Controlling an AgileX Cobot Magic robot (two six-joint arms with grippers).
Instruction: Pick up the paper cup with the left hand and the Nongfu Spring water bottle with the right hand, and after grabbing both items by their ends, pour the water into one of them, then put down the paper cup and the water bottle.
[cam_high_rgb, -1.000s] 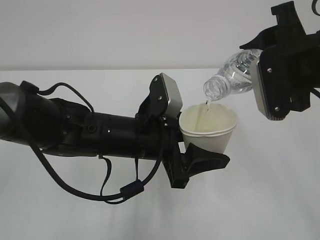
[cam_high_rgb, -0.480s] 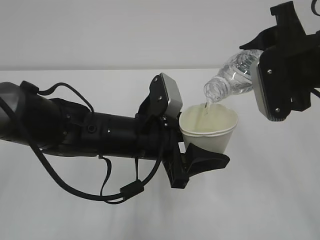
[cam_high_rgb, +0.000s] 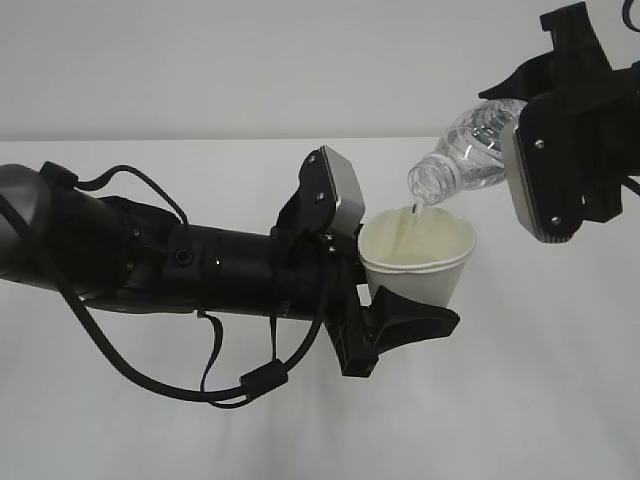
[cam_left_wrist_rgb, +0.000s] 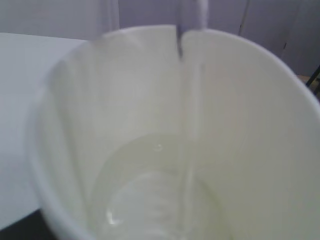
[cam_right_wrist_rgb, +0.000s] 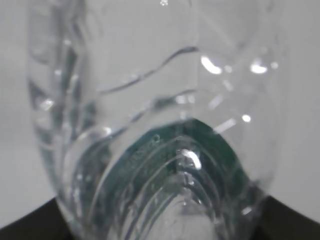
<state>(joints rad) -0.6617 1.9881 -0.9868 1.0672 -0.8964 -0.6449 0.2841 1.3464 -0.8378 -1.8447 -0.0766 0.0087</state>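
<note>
A plain matte white counter (cam_high_rgb: 520, 400) under a pale blank wall carries nothing beneath the paper cup (cam_high_rgb: 418, 262), a tapered white cup with a rolled rim and cream inside that is held above it, clamped between the part-open jaws of the left end effector (cam_high_rgb: 400, 300) on its bulky, cable-draped black arm. Above and to the right of the cup, the blocky right end effector (cam_high_rgb: 545, 165), jaws likewise part-open, clasps the clear ribbed plastic Nongfu Spring water bottle (cam_high_rgb: 465, 155) tilted mouth-down. A thin glassy thread of water (cam_high_rgb: 412, 215) falls from the bottle's mouth into the cup, pooling clear at its bottom.
</note>
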